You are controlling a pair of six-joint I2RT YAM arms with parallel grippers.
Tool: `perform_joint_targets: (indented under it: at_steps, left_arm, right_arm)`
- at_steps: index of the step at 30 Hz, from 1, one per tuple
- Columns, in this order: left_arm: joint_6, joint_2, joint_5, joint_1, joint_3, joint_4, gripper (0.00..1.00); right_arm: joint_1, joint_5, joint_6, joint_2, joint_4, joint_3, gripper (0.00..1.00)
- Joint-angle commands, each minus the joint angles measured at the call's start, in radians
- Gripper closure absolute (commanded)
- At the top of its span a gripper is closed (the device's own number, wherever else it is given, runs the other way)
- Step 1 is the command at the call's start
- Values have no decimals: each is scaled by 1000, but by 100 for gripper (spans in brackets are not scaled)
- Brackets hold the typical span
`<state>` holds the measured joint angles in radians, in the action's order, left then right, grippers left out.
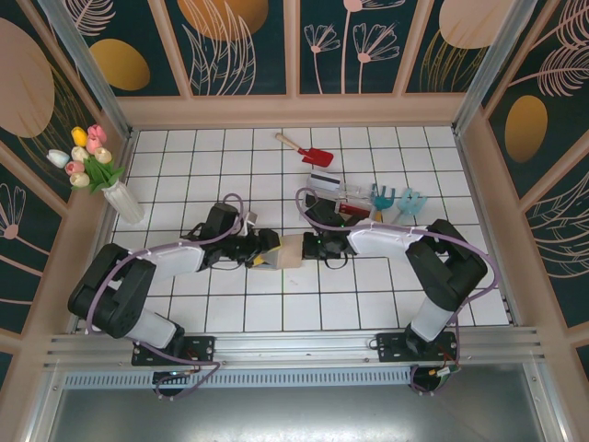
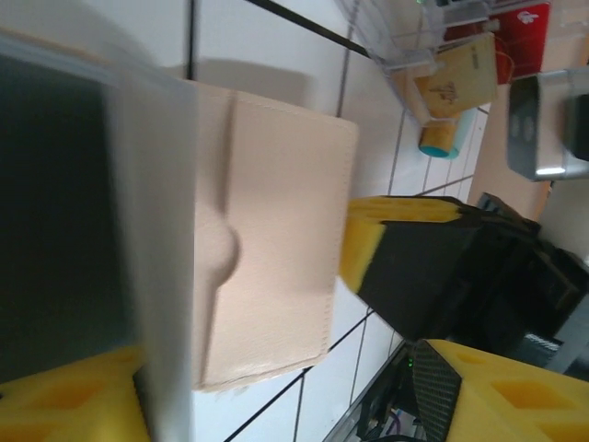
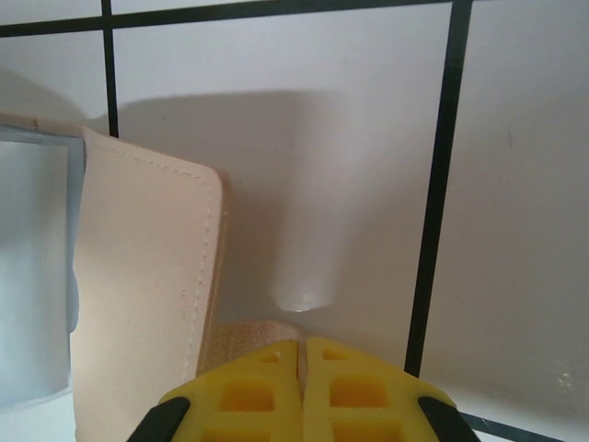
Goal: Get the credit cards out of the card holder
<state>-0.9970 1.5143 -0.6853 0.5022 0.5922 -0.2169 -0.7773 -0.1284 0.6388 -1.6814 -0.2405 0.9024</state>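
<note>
While the right claw (image 3: pixel 302 357) has its yellow pads (image 3: pixel 253 398) pressed flat together, a sliver of tan edge shows right at their tips, so it appears to pinch the lower edge of the card holder (image 2: pixel 276 239); in that claw's own wrist view the holder's beige outer flap rises just left of the tips, with a pale blue-grey inner face beyond it at the frame's edge; the left claw (image 2: pixel 271 387) stands wide, its two yellow fingers (image 2: pixel 64 401) well apart with the holder between them, and a strip of white tile shows between the beige flap and the finger on the right of that view, so nothing is clamped there; close against the other finger stands a blurred grey panel, and whether it is the holder's inner face or a card cannot be told; seen from above, the two claws meet nose to nose over the white tiled table (image 1: pixel 230 313), the holder directly between them; the credit cards (image 1: pixel 324 181) lie beyond the right claw, away from the arm bases, at a clear plastic tray (image 1: pixel 357 191), one pale with a dark stripe at the tray's left end and a red one nearer the claw; teal toy rakes (image 1: pixel 382 196) lie just right of the tray, a red toy shovel (image 1: pixel 313 155) farther beyond both claws, and a white vase of tulips (image 1: pixel 124 201) well off on the left claw's outer side.
</note>
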Motion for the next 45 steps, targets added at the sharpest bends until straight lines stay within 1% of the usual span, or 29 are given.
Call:
perform_joint_targets:
  at_steps: [1,6,10,13,15,18,20,22,23,25,28,32,37,39,40,42,45]
  left_arm:
    - [-24,42,-23,31,61,-105,30]
    - [-19,125,-31,60,129,-117,30]
    - [-23,184,-22,76,153,-122,30]
    - [-37,207,-12,78,153,-142,32]
    - [-37,235,1,80,158,-131,32]
    - [-37,256,13,85,165,-116,35]
    - [-34,261,23,89,166,-105,38]
    - [-26,261,46,89,166,-79,43]
    - [-20,258,58,90,166,-63,45]
    - [-13,256,87,90,169,-25,52]
    - [-14,248,130,89,170,15,60]
    - [-17,234,144,91,176,23,71]
    - [11,219,157,90,204,77,79]
    - [18,208,164,89,212,97,84]
    - [21,205,176,89,218,112,86]
    - [28,161,187,90,228,133,86]
    - [27,104,164,88,222,140,81]
  right_arm:
    - [18,-53,29,71,71,-43,94]
    - [49,-68,62,116,96,-77,90]
    - [50,-39,81,172,95,-105,78]
    - [58,-11,94,218,93,-125,72]
    - [59,9,98,236,89,-132,65]
    - [62,4,115,249,108,-144,62]
    - [63,-22,122,249,135,-148,62]
    - [61,-48,128,247,160,-147,65]
    - [61,-56,133,246,170,-145,67]
    - [61,-71,140,229,191,-139,74]
    - [60,-99,153,179,222,-121,83]
    - [47,-137,161,108,255,-86,89]
    - [27,-152,151,29,263,-23,93]
    - [27,-162,147,-9,259,1,94]
    - [27,-166,146,-24,255,10,94]
    - [27,-169,150,-53,240,28,96]
    - [27,-168,153,-73,227,35,96]
